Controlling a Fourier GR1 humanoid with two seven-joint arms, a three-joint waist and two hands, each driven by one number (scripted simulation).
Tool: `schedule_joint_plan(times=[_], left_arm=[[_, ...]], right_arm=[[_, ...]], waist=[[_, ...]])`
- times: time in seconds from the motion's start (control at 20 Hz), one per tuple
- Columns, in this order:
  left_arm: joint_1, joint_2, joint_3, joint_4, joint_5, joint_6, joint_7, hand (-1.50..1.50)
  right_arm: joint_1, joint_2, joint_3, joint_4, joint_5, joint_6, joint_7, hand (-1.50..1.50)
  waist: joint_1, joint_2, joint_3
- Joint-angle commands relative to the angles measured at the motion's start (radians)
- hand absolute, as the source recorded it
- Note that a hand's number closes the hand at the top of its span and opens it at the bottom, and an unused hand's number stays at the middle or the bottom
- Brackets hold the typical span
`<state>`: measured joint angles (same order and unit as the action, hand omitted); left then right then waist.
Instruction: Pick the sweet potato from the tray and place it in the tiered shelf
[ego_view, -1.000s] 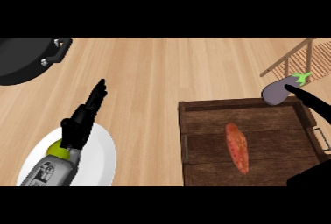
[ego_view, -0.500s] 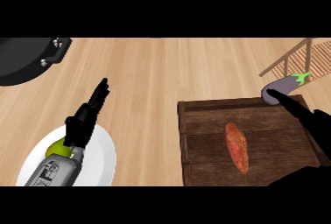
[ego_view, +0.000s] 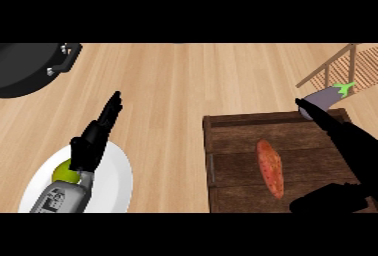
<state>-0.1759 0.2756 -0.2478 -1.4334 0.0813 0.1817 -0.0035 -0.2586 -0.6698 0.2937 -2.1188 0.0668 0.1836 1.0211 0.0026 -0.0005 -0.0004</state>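
An orange-red sweet potato (ego_view: 270, 167) lies lengthwise in the middle of a dark wooden tray (ego_view: 236, 140) at the lower right. My right hand (ego_view: 347, 150) hangs over the tray's right side, just right of the sweet potato, open with fingers stretched toward the far edge and thumb low near the tray's front. The slatted wooden tiered shelf (ego_view: 336, 65) shows at the upper right corner. My left hand (ego_view: 96, 135) rests open at the left, fingers pointing away, over a white plate.
A purple eggplant (ego_view: 327, 98) lies beyond the tray's far right corner, by the shelf. A white plate (ego_view: 111, 180) with a green fruit (ego_view: 66, 172) sits at lower left. A black pan (ego_view: 29, 67) occupies the upper left corner.
My right hand has moved left and nearer over the tray, closing in on the sweet potato's right side. The left hand and the sweet potato have stayed put.
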Motion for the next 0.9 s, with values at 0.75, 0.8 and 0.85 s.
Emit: schedule_joint_plan(times=[0.75, 0.8, 0.85], left_arm=[[-0.053, -0.061, 0.083, -0.020, -0.041, -0.073, 0.075, 0.00], [0.007, -0.062, 0.057, -0.038, -0.077, -0.052, 0.051, 0.00], [-0.006, -0.045, 0.094, -0.033, -0.066, -0.083, 0.038, 0.00]], right_arm=[[0.031, 0.181, 0.072, 0.064, 0.187, 0.093, 0.070, -1.50], [0.051, 0.143, 0.019, 0.134, 0.163, 0.111, -0.021, -1.50], [0.063, 0.175, 0.038, 0.099, 0.211, 0.109, -0.011, -1.50]], waist=[[-0.001, 0.000, 0.000], [0.001, 0.000, 0.000], [-0.001, 0.000, 0.000]])
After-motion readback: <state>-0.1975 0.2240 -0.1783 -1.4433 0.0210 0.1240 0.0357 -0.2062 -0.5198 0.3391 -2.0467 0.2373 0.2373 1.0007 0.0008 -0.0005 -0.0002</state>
